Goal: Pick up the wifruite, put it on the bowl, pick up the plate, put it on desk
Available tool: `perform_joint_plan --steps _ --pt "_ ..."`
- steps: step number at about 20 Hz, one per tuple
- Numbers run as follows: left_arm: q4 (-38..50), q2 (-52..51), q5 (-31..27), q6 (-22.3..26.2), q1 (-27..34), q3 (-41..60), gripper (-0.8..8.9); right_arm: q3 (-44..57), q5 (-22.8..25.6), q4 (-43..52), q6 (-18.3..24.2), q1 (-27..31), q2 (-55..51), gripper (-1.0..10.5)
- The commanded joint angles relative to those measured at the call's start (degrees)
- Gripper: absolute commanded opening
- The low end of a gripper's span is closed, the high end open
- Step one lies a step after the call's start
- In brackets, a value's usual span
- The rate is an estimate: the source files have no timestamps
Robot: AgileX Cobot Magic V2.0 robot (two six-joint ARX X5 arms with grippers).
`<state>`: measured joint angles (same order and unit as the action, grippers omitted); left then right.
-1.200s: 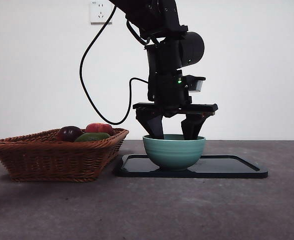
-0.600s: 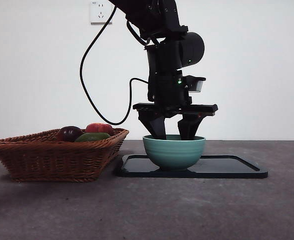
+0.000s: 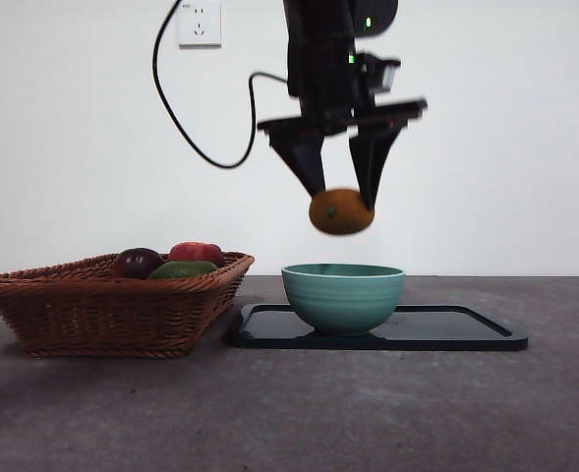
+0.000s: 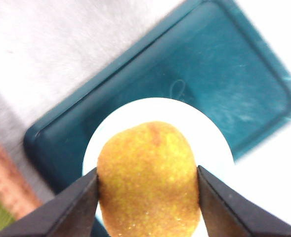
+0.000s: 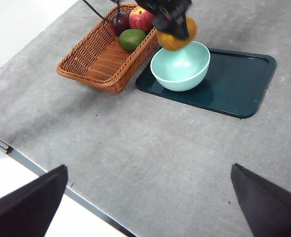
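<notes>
Wifruite (image 3: pixel 340 211) clamped in left pincer (image 3: pixel 342 197), above bowl (image 3: pixel 343 296)

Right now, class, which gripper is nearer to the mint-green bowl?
Left. The left gripper hangs directly above the bowl, fingers shut on the wifruite. The right gripper waits at the near side of the desk, fingers open.

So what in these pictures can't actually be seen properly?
- Basket contents: in the front view its wall hides the lower parts of the fruits.
- Bowl inside: the front view looks level, so the rim hides it; in the left wrist view the wifruite covers most of it.
- Tray: blurred in the left wrist view, corners cut off.
- Left gripper: arm cut off by the front view's top edge.
</notes>
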<state>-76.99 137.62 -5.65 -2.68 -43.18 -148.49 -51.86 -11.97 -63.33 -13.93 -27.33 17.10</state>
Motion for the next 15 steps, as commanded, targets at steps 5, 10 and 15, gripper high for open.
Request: perform_joint_plan --steps 5,10,15 --pt "-5.88 -3.32 0.07 -3.04 -0.66 -3.17 2.45 -0.44 -0.02 0.77 -0.42 -0.28 -0.04 5.4" --pt "-6.45 -9.53 0.09 -4.28 -0.57 -1.27 2.45 -0.44 -0.02 0.77 -0.42 -0.31 -0.04 5.4" --pt "-6.86 -21.42 0.07 -3.98 0.44 13.18 2.45 -0.44 -0.02 0.77 -0.39 -0.28 -0.04 5.4"
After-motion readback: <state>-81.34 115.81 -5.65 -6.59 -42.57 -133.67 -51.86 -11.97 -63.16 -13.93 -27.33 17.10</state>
